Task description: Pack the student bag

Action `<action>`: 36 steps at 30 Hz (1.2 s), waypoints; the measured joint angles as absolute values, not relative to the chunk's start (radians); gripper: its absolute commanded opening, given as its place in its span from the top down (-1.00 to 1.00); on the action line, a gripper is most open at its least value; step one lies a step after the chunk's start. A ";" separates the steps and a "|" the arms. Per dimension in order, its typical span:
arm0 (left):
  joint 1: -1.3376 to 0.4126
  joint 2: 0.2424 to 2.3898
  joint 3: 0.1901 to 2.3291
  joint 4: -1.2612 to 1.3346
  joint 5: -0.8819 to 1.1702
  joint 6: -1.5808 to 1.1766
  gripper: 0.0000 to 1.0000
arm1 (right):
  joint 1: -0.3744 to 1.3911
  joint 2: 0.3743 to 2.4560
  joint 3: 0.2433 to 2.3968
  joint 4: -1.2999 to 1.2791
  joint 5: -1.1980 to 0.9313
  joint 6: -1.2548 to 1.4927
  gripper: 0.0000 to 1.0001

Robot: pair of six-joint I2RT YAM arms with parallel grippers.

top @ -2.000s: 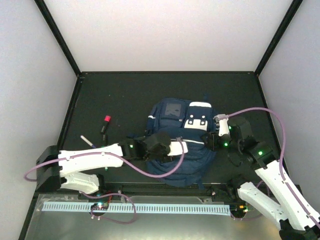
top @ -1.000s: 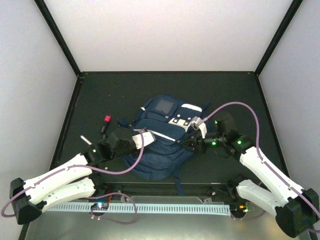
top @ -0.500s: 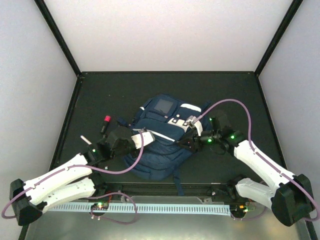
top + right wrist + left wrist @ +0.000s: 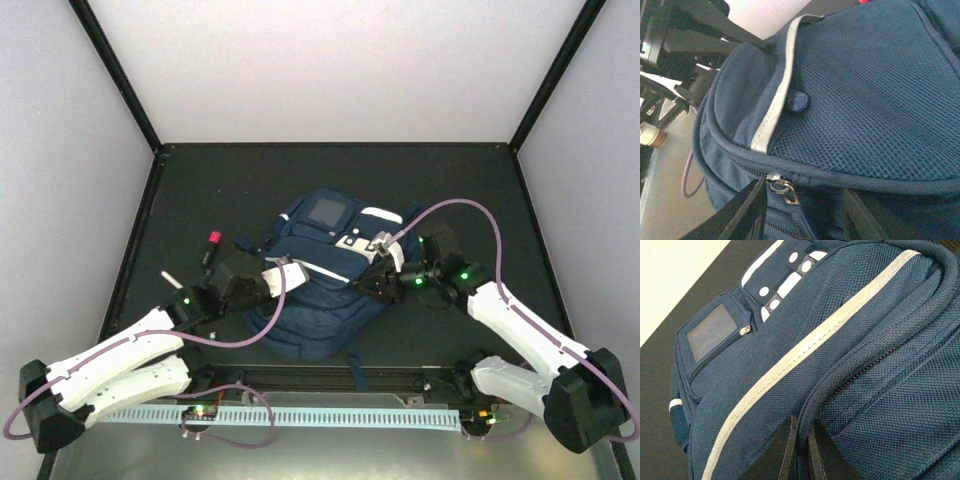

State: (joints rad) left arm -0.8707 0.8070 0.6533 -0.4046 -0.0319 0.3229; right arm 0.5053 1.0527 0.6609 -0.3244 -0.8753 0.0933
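Observation:
The student bag (image 4: 318, 305), navy with thin white stripes, lies on the dark table between both arms, its white buckle patch (image 4: 362, 238) toward the back. My left gripper (image 4: 291, 272) is at the bag's left side. In the left wrist view the left gripper (image 4: 801, 442) is shut on a raised seam (image 4: 812, 410) beside a closed zipper. My right gripper (image 4: 368, 282) is at the bag's right side. In the right wrist view the right gripper (image 4: 802, 207) is open, and a metal zipper pull (image 4: 781, 189) sits between its fingers, close to the left one.
A red-capped marker (image 4: 211, 245) and a white pen (image 4: 172, 280) lie on the table left of the bag. Dark frame rails (image 4: 130, 250) border the table's left, right and back. A strap (image 4: 356, 365) trails off the bag toward the near edge.
Two seconds ago the bag lay farther right; it has been dragged left and turned as the left arm drew back. In the last second the right gripper edged left onto the bag.

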 measured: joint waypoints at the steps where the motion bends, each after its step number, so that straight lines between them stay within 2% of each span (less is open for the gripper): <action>1: -0.870 0.805 0.653 -0.405 -0.031 0.323 0.97 | 0.506 1.050 0.661 -0.322 -0.879 0.093 0.27; 10: -0.870 0.805 0.653 -0.404 -0.013 0.324 0.97 | 0.517 1.002 0.658 -0.353 -0.896 0.083 0.95; 16: -0.866 0.828 0.663 -0.417 0.041 0.340 0.97 | 0.542 0.942 0.664 -0.441 -0.861 0.066 0.96; 25: -0.865 0.978 0.776 -0.502 0.154 0.341 0.97 | 0.710 0.899 0.738 -0.594 -0.679 0.062 0.96; 36: -0.867 1.074 0.819 -0.516 0.290 0.239 0.97 | 0.842 0.890 0.741 -0.613 -0.517 0.228 0.96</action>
